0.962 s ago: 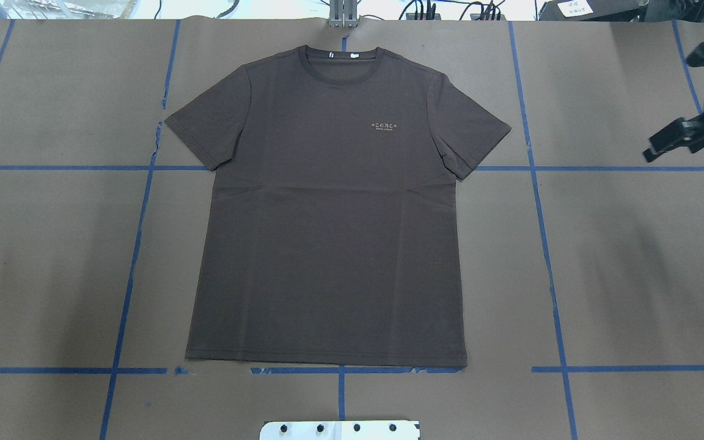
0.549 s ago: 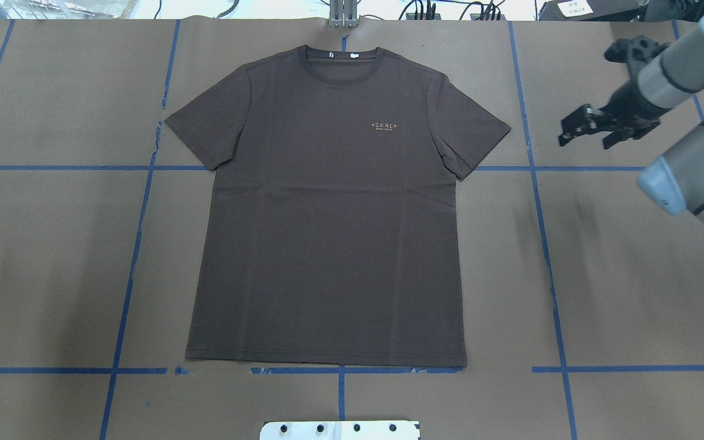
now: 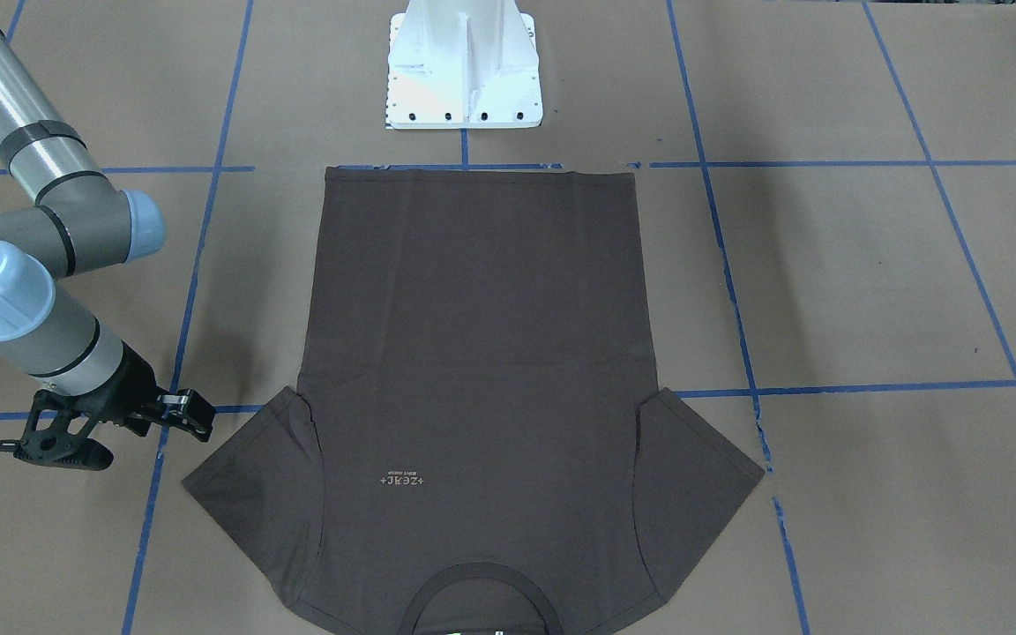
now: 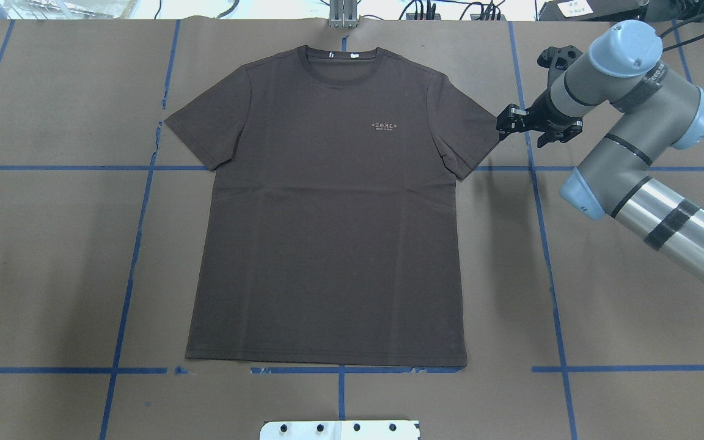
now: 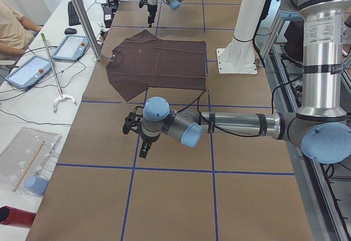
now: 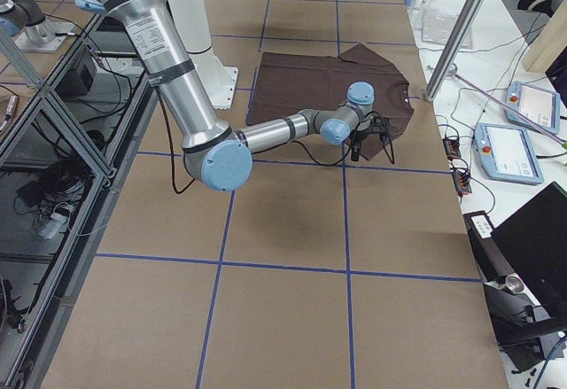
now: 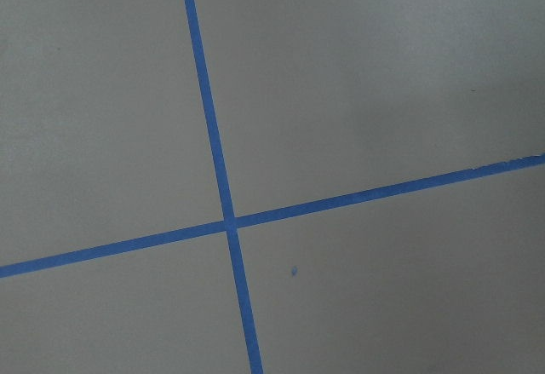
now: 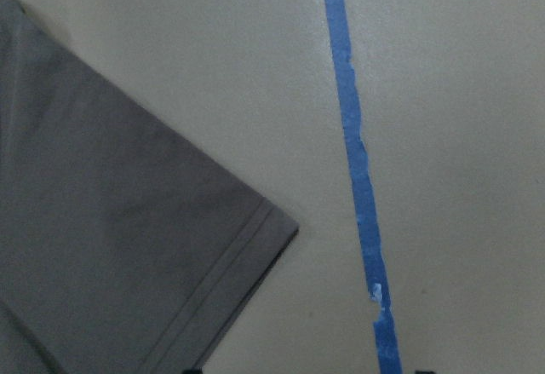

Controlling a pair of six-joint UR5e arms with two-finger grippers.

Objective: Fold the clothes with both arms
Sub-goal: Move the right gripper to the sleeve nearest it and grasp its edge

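"Where's the T-shirt [image 4: 327,214] right now?"

"Flat and face up in the middle of the brown paper table [image 4: 52,275]. Its collar [image 4: 343,64] is at the far edge and its hem is on the near side. The hem lies just short of the white pedestal [image 3: 464,66]."

"And the grippers?"

"The right gripper [image 4: 526,129] points down just beside the tip of the sleeve [image 4: 474,137] on the robot's right. It is over a blue tape line [image 4: 535,183], its jaws are spread and there is nothing between them. It isn't touching the cloth."

"The left one?"

"The left gripper [image 5: 144,149] hangs over bare paper, well off to the shirt's left. Its wrist camera shows only a tape crossing [image 7: 228,221]. I can't tell whether it is parted or closed."

"Anything else about?"

"A tablet [image 5: 71,48] lies on the white bench [image 5: 33,104] past the table's far edge. A person's sleeve [image 5: 13,27] is beside it."
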